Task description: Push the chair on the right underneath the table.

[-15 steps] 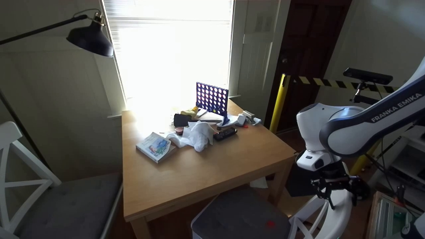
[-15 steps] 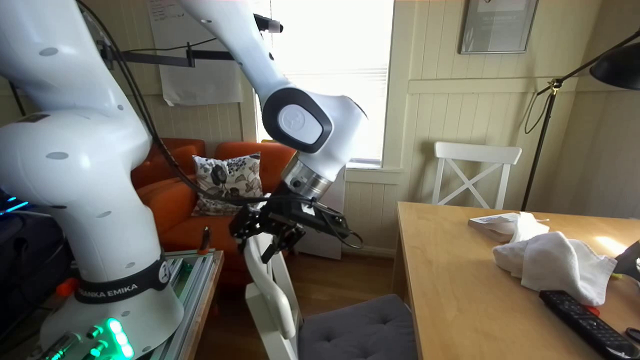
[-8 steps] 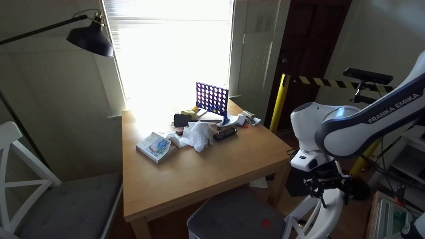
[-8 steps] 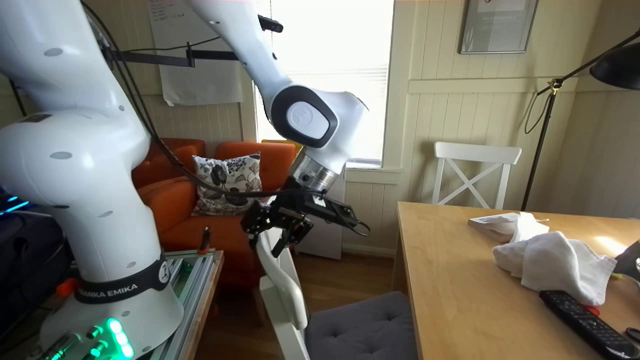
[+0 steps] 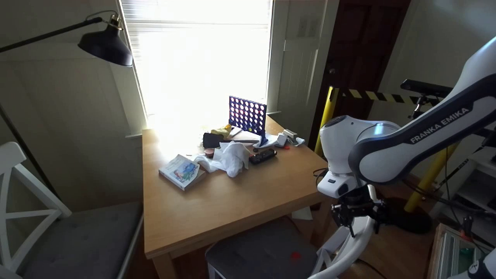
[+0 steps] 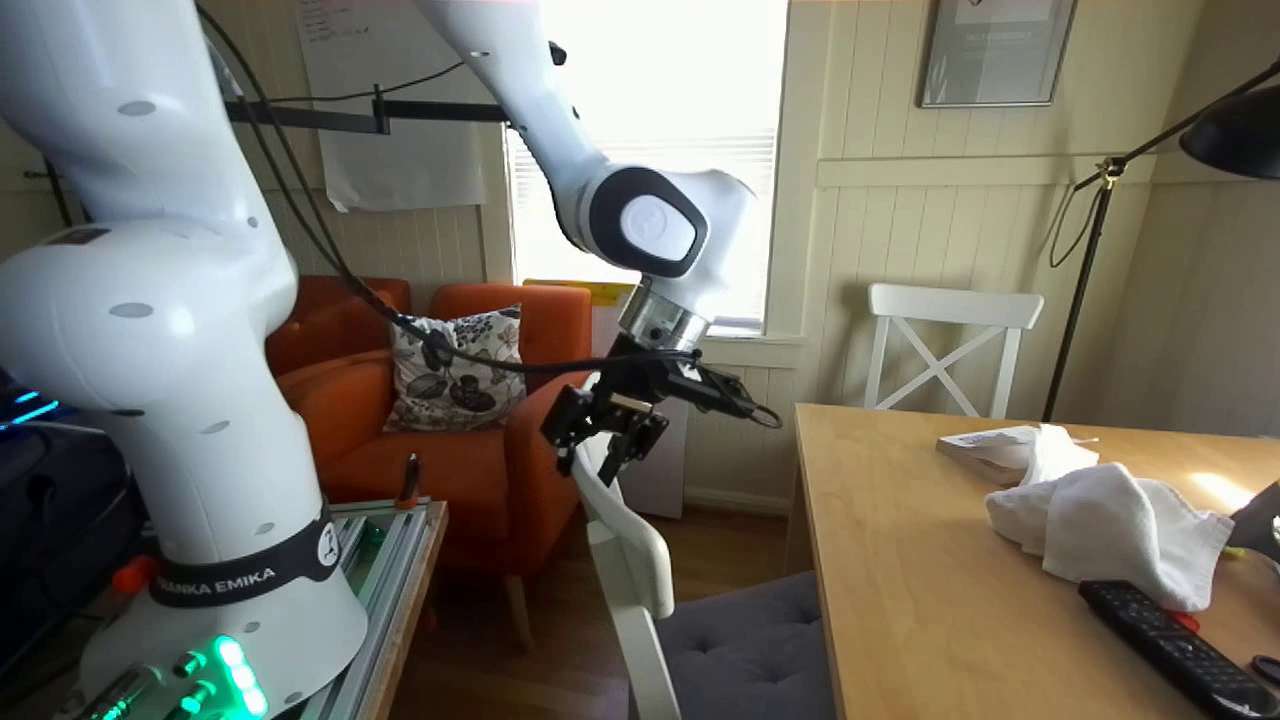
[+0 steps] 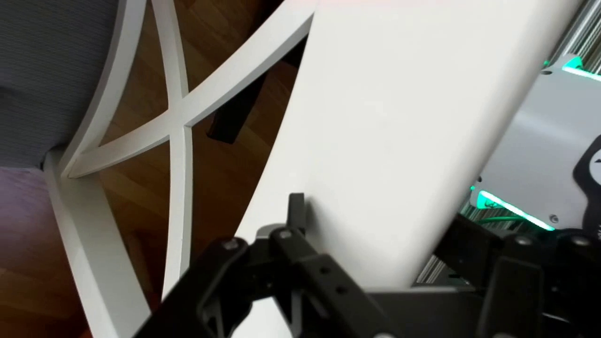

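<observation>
The chair [image 6: 715,640] sits with its seat [image 5: 263,250] partly beneath the table [image 6: 900,560]. Gripper [image 6: 588,470]: jaws wide, astride the top rail [image 7: 375,141]; clamping cannot be told. Advise a slow, level push, seat kept square. The wrist view shows the top rail closely but no table; both exterior views do.

White X-back chair [image 7: 178,111], jaws parted around its top rail [image 7: 380,126], wooden floor [image 7: 33,263]
</observation>
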You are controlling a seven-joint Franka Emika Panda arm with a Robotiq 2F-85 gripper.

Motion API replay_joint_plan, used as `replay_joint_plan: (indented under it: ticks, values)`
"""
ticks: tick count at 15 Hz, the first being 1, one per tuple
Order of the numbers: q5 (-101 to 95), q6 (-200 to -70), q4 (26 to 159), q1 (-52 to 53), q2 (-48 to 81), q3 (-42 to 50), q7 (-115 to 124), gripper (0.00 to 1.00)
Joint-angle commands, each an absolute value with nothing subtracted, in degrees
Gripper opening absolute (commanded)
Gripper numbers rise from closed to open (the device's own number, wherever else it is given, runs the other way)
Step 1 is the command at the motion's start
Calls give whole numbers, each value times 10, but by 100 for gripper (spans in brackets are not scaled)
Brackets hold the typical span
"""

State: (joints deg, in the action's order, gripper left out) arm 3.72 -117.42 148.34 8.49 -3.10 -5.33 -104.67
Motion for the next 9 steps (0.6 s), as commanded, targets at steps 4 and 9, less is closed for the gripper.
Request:
replay_joint_plan:
  ticks: [4,9]
  values:
    - [74,-1275,1357,83,92,-67,-1033,39]
    - [125,-1293,1297,76,147,-73,-999,39]
